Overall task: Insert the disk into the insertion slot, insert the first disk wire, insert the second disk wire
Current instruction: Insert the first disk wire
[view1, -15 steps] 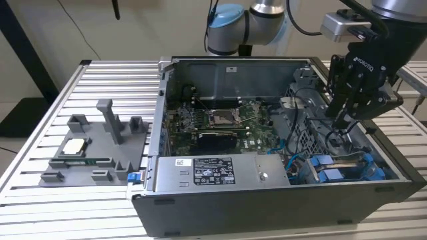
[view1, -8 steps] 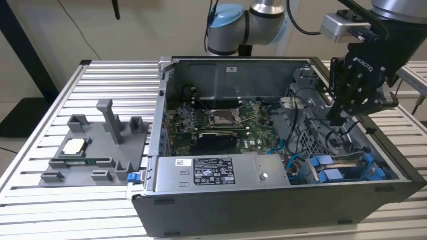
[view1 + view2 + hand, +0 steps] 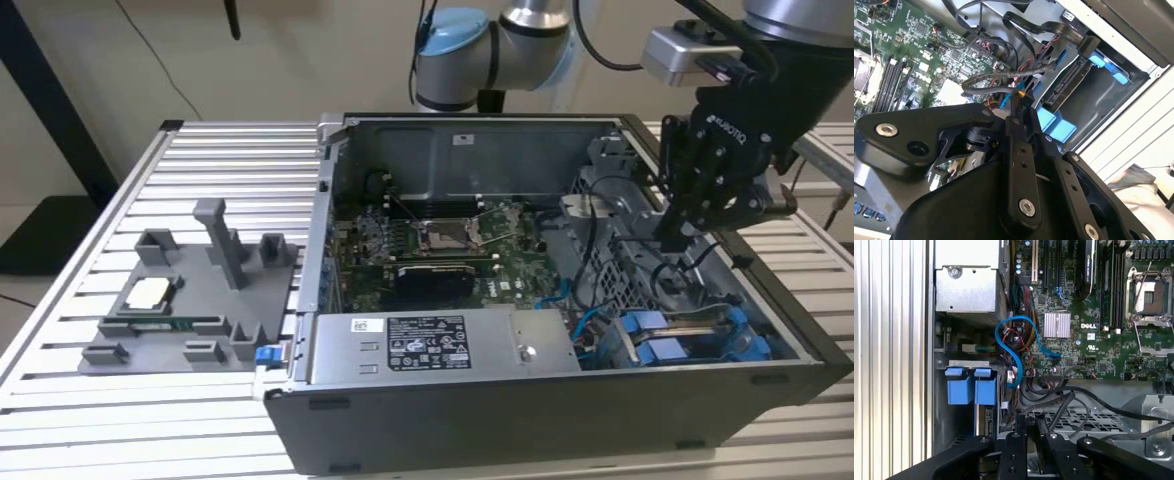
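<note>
Gripper (image 3: pixel 1021 106) is down inside the open case (image 3: pixel 534 425), at the drive-bay end. The jaws are pinched together on the black plug of a disk wire (image 3: pixel 1004 76). This looks like a fingertip hold so the plug end stays free to meet the drive; I cannot tell whether it is the first or second wire. The braided wire trails back over the motherboard (image 3: pixel 1079 332), slack and not taut.

The disk (image 3: pixel 1070 82) sits just past the fingertips, already in the insertion slot (image 3: pixel 1106 107). It lies edge-on with its connector side facing the gripper. The blue carrier tabs (image 3: pixel 966 387) stick out of the bay mouth, so the disk step reads as done.

Room is tight: a bay wall on one side and a tangle of black cables on the other. A blue cable (image 3: pixel 1013 355) loops free next to the bay and could snag. The case rim sits close above, so approach looks open mainly from overhead.

Farther out, the labelled power-supply box (image 3: pixel 427 345) blocks the near corner in the exterior view. A grey fixture tray (image 3: pixel 187 300) sits well apart on the slatted table (image 3: pixel 120 425), on the exterior view's left.
</note>
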